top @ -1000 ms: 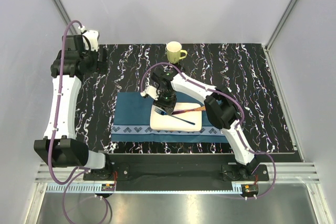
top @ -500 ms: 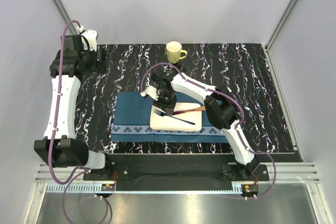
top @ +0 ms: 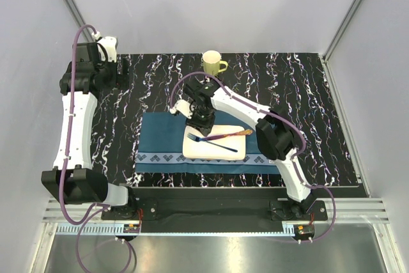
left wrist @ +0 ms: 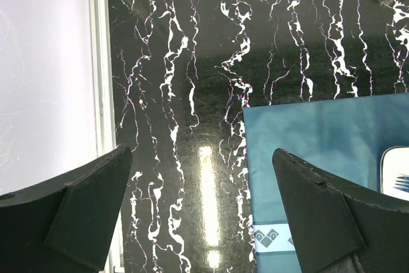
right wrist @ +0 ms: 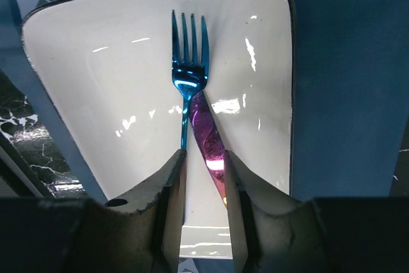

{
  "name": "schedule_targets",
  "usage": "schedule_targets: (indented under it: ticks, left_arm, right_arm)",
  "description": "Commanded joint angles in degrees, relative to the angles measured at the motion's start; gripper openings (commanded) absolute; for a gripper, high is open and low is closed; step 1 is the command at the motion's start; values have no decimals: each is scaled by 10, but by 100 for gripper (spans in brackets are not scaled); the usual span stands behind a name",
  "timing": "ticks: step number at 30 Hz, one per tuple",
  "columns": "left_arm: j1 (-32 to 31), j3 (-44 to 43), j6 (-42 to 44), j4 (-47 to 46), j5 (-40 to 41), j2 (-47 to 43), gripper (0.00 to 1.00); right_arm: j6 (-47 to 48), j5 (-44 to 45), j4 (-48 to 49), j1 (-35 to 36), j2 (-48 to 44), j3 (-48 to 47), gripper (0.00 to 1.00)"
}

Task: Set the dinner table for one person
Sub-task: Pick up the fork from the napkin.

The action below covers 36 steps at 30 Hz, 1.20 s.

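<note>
White walls close in a black, white-veined counter, the dinner table, which fills the floor of the enclosure. At its near middle lies a dark blue placemat with a white rectangular plate on its middle. A yellow-green mug stands at the far edge, well apart from the mat.

Only the overhead view shows the mug and both arms. The left arm is raised at the far left corner, and the right reaches over the plate's far left corner.

The left wrist view adds that the left fingers stand wide apart over bare counter, the mat's corner just to their right.

The right wrist view shows the right fingers a little apart, above a blue fork and a purple-handled utensil crossed on the plate. The purple handle shows through the narrow gap. I cannot tell whether it touches them.
</note>
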State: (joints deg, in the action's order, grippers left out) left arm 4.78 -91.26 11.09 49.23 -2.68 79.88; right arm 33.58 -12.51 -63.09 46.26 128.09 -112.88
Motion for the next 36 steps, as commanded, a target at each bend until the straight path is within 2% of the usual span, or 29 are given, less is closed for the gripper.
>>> schedule_targets:
  ticks: [1, 18, 36]
  left_arm:
    - [4, -11, -9, -26, -15, -17, 99]
    - [5, -10, -12, -27, -22, -30, 99]
    - [19, 2, -17, -27, -34, -40, 99]
  right_arm:
    - [5, 6, -6, 23, -57, 11, 36]
    - [-11, 0, 37, 36, -72, 117, 36]
    - [-4, 19, 46, 37, -75, 128, 36]
